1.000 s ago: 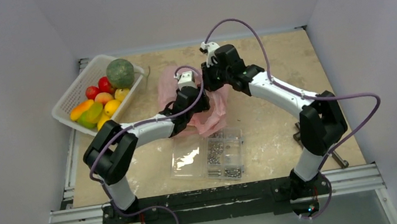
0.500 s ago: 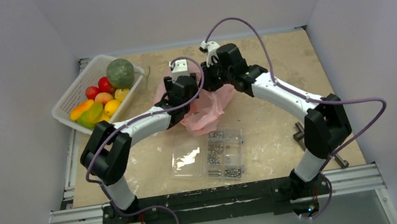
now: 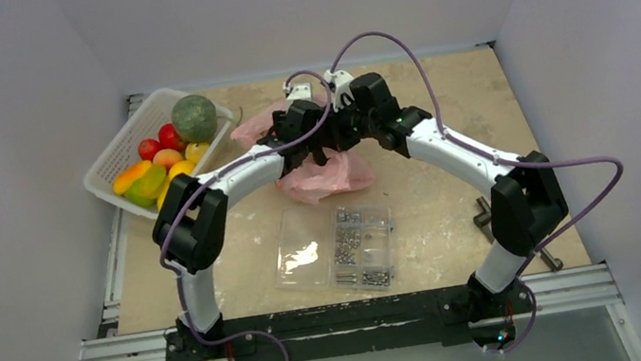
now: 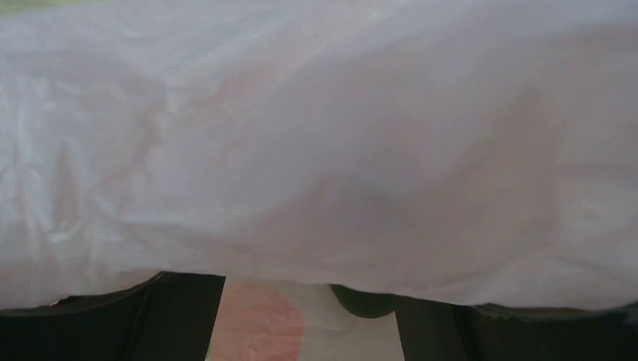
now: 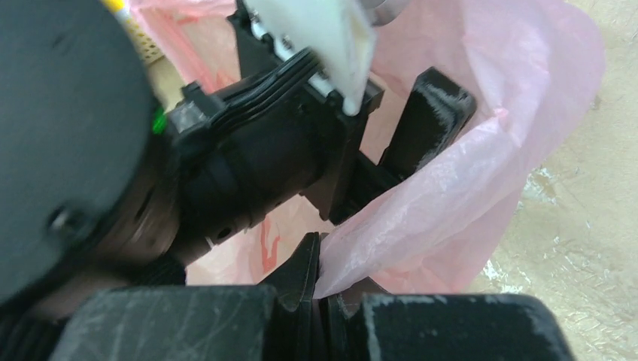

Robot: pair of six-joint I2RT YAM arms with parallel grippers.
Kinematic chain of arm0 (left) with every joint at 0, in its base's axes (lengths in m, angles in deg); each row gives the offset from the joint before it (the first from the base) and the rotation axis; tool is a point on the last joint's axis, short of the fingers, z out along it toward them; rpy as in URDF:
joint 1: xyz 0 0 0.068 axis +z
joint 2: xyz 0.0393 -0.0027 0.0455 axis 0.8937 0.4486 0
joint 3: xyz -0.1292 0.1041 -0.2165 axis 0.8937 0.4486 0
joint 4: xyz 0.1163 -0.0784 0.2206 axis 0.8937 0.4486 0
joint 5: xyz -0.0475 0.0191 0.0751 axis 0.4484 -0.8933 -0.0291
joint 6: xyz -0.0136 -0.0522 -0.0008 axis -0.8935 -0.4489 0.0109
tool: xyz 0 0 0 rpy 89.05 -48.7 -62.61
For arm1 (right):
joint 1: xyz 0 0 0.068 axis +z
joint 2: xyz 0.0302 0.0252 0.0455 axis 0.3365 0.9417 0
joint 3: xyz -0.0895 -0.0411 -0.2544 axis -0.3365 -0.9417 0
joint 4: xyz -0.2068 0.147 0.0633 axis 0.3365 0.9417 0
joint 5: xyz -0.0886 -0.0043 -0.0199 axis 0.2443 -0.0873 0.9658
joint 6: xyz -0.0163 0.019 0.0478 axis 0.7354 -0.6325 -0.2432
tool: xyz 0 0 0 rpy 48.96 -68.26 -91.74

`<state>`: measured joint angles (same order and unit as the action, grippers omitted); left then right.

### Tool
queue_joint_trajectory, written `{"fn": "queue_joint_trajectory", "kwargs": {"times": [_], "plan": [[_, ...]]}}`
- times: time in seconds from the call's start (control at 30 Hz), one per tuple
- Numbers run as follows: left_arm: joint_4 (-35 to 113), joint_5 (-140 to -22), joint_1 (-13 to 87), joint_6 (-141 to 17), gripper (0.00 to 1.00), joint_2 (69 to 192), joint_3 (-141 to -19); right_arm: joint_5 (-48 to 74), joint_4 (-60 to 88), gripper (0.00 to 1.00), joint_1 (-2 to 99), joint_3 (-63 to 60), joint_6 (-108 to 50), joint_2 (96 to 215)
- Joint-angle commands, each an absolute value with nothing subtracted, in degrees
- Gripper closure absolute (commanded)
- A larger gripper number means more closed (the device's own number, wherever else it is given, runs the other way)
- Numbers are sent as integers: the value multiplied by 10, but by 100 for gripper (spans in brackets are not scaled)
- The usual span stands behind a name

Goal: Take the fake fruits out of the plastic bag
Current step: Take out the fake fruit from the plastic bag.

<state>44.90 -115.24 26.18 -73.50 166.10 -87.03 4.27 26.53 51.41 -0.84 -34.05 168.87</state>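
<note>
The pink plastic bag (image 3: 327, 176) lies crumpled at mid-table, and I see a dark green fruit in it. The other fake fruits sit in the white basket (image 3: 107, 166) at far left: the grey-green melon (image 3: 194, 118) with small red (image 3: 149, 149), yellow (image 3: 181, 171) and orange (image 3: 132, 176) ones. My right gripper (image 5: 323, 289) is shut on a fold of the bag (image 5: 481, 173) and holds it up; it also shows in the top view (image 3: 333, 143). My left gripper (image 4: 308, 331) is open and empty, its fingers (image 4: 113, 323) wide apart under the bag film (image 4: 316, 150), right beside the right gripper (image 3: 309, 140).
A flat clear case of metal screws (image 3: 338, 247) lies just in front of the bag. A dark metal part (image 3: 485, 213) lies by the right arm's elbow. The two wrists nearly touch above the bag.
My left gripper has swung from the bag's near side up and back to its far side, against the right gripper. The bag has shifted, its bulk now hanging toward the near side.
</note>
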Motion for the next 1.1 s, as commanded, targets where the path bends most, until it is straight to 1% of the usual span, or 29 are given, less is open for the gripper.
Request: {"fn": "queue_joint_trajectory", "kwargs": {"times": [0.0, 0.1, 0.17, 0.27, 0.4, 0.47, 0.53, 0.57, 0.63, 0.67, 0.73, 0.77, 0.87, 0.97, 1.07], "plan": [[529, -1061, 281, -767, 25, 1690, -924, 23, 249, 100, 516, -24, -333, 1661], [560, -1049, 282, -788, 24, 1714, -944, 26, 248, 100, 515, -40, -326, 1662], [552, -1027, 284, -795, 23, 1730, -955, 19, 235, 100, 514, -63, -318, 1657], [549, -981, 286, -807, 22, 1752, -973, 39, 202, 100, 507, -112, -334, 1642], [516, -937, 289, -845, 25, 1762, -961, 43, 194, 100, 502, -139, -334, 1630], [505, -938, 288, -861, 25, 1757, -947, 86, 180, 100, 502, -163, -344, 1621], [471, -941, 288, -871, 25, 1741, -912, 184, 173, 100, 502, -183, -362, 1617], [458, -943, 287, -873, 25, 1733, -898, 215, 170, 89, 502, -189, -365, 1615], [445, -943, 288, -873, 25, 1718, -880, 236, 141, 54, 502, -207, -372, 1606], [443, -939, 289, -872, 25, 1715, -875, 221, 128, 41, 500, -212, -379, 1596], [434, -927, 289, -870, 25, 1711, -866, 155, 95, 23, 496, -213, -400, 1572], [431, -922, 289, -871, 26, 1712, -864, 126, 87, 18, 496, -206, -412, 1561], [431, -913, 292, -874, 26, 1712, -863, 85, 94, 13, 495, -174, -433, 1530], [421, -897, 296, -878, 26, 1707, -853, 123, 101, 7, 490, -167, -446, 1489], [394, -870, 303, -883, 25, 1701, -847, 143, 89, 6, 472, -175, -459, 1463]]}}
